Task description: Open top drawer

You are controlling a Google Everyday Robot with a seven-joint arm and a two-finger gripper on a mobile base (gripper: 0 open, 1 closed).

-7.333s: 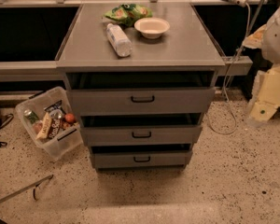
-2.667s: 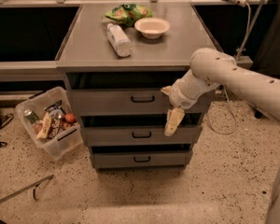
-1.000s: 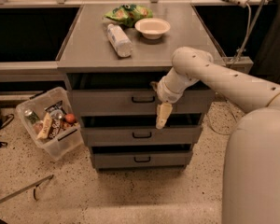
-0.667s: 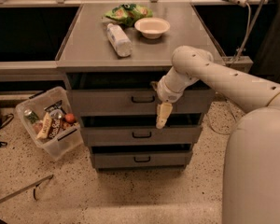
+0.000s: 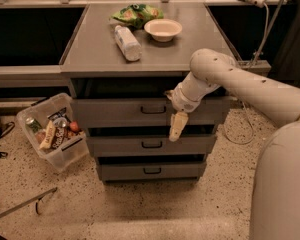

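**Inspector:** Start nearest. Where is the gripper?

**Assessor:** The gripper (image 5: 177,128) hangs tip-down in front of the drawer stack. It sits over the lower edge of the top drawer (image 5: 115,113), and its tip reaches the dark gap above the middle drawer (image 5: 120,145). It is spread wide. It holds nothing that I can see.

**Inspector:** And the drawer?

**Assessor:** It is the uppermost front, directly under the counter (image 5: 95,44). It appears slightly open, though the shadow above it makes that hard to confirm.

**Inspector:** What governs the next move?

**Assessor:** The drawer's top edge. The handle (image 5: 153,109) lies just left of the gripper and a little above its tip. Its long axis runs level, across the front. In my judgement the open jaws, one finger hooked behind the drawer's top edge, must keep pulling the drawer out.

**Inspector:** Farther back?

**Assessor:** A bottle (image 5: 127,42) and a bowl (image 5: 163,29) stand on the counter, clear of the work.
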